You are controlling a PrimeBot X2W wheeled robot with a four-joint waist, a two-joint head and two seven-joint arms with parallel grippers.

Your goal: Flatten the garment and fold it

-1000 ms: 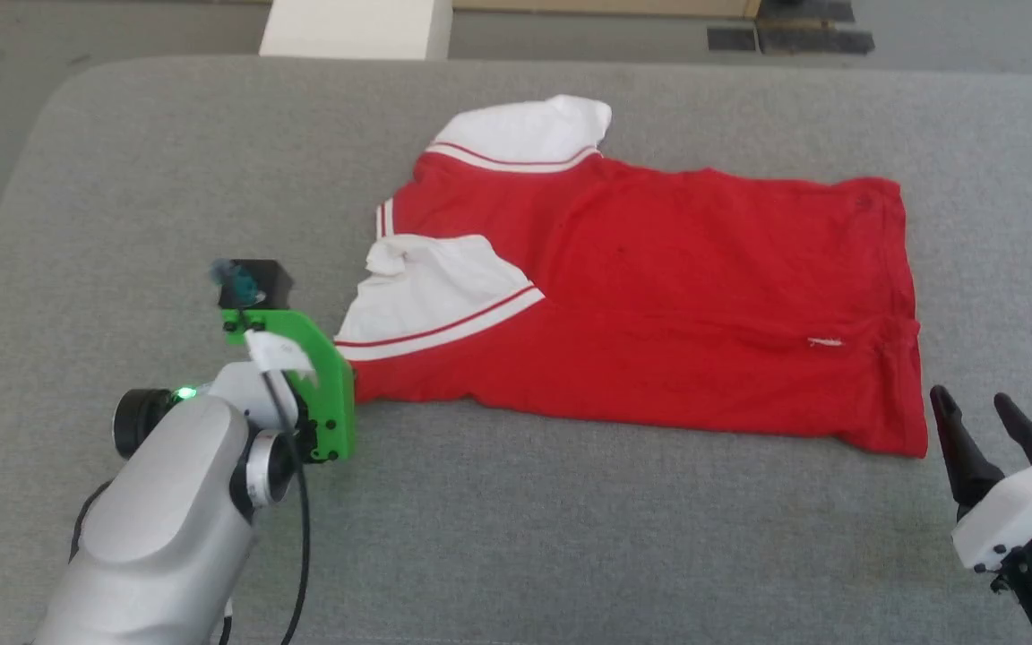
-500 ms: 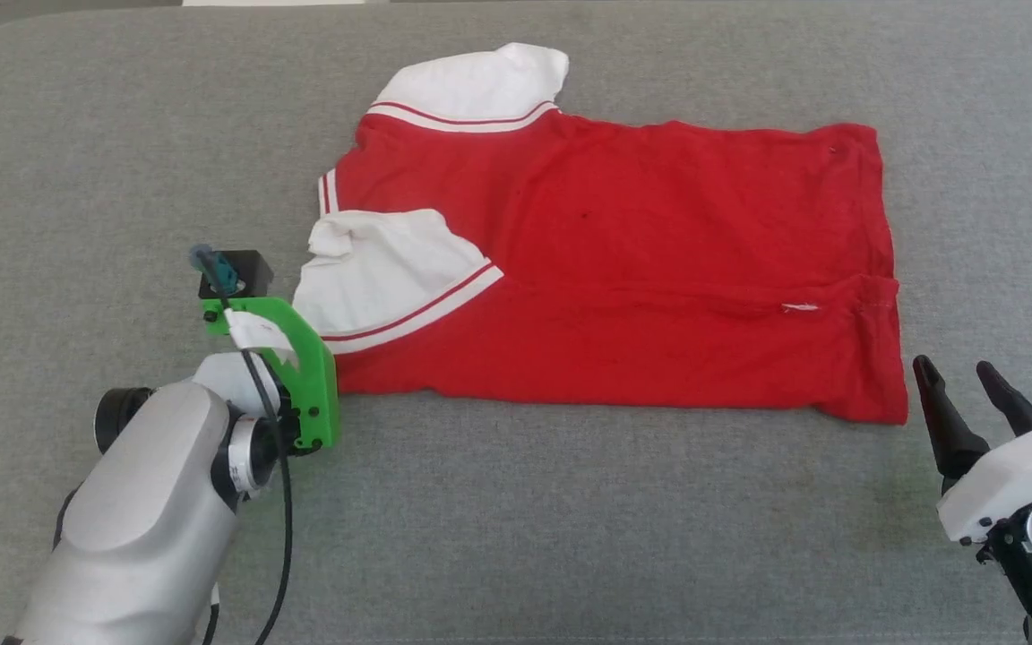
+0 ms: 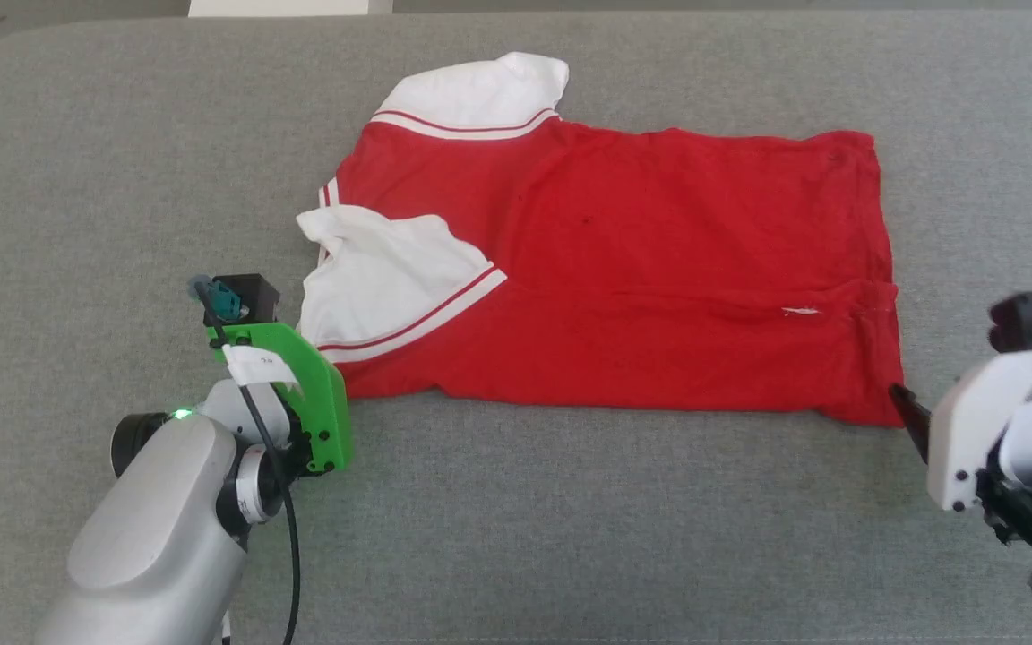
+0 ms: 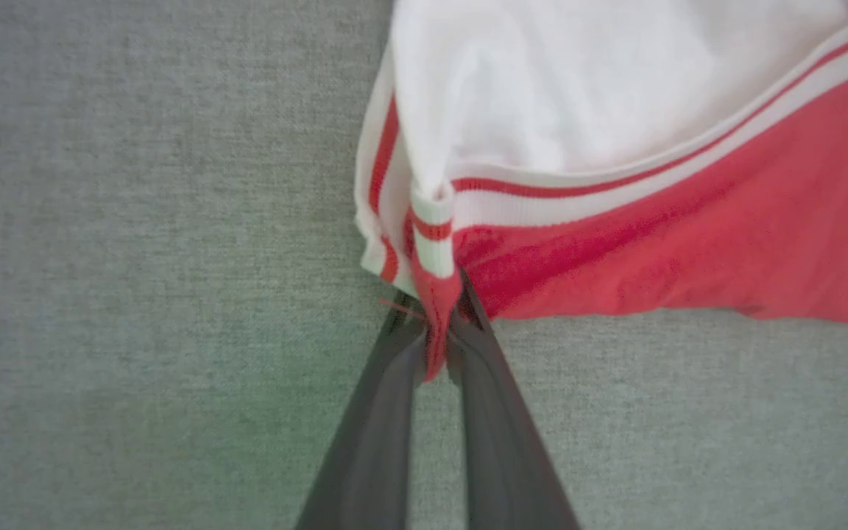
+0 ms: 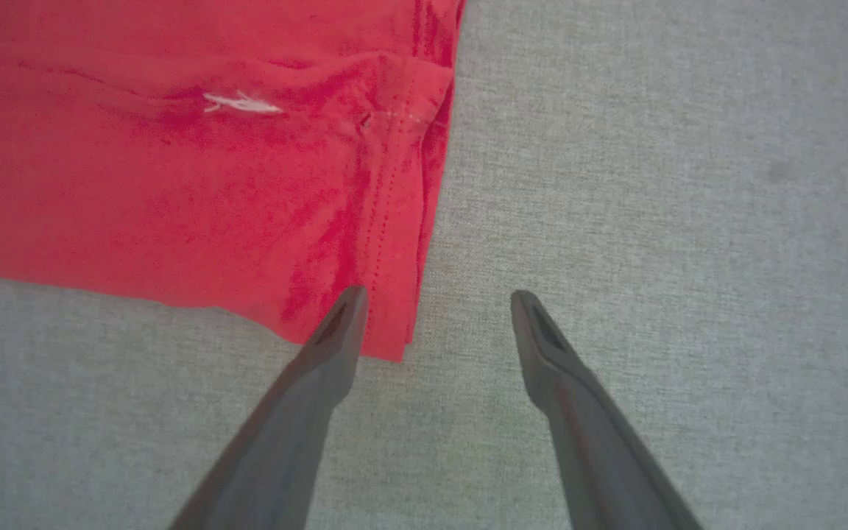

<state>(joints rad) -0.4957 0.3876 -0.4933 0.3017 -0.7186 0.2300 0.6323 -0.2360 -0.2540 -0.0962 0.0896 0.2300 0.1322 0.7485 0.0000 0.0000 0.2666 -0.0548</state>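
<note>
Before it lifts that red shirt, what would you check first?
1. Left end effector shut on the garment at its near left corner: ok.
2. Right end effector gripping the near right corner: not ok, open, one finger over the hem.
3. Garment flat: not ok, white sleeve lies crumpled over the red body.
4. Garment wholly on the grey surface: ok.
5. All layers caught in the left grip: cannot tell.

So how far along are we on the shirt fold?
Done: the garment lies mostly spread on the grey surface, though the near sleeve sits rumpled across the body. In hand: the left gripper is shut on the near shoulder corner; the right gripper is open over the near hem corner. Left: grip that corner, then fold.
</note>
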